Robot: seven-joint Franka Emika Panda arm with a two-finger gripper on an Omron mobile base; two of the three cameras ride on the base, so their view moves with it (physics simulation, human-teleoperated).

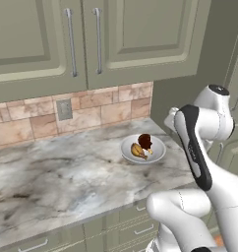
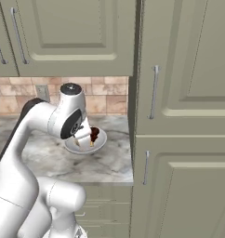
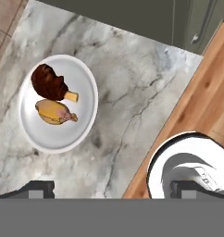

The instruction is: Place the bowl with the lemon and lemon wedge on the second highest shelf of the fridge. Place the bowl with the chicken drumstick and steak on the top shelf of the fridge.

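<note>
A shallow white bowl (image 1: 159, 150) (image 2: 102, 140) (image 3: 53, 135) sits on the marble counter near its right end. Inside lie the golden-brown chicken drumstick (image 1: 137, 150) (image 3: 53, 112) and the dark steak (image 1: 145, 141) (image 2: 94, 134) (image 3: 48, 82). My gripper (image 3: 113, 190) hovers above the counter, open, its two tips wide apart with nothing between them. In the hand view the bowl lies up and to the left of the gripper's middle, and the hand does not touch it. The bowl with the lemon and lemon wedge and the fridge's shelves are out of view.
The marble counter (image 1: 57, 172) stretches left of the bowl, with a tiled backsplash and a wall outlet (image 1: 64, 109) behind. Shut upper cabinets (image 1: 96, 39) hang overhead. Tall shut panelled doors (image 2: 184, 116) stand right of the counter's end. Wooden floor (image 3: 206, 88) lies below the counter edge.
</note>
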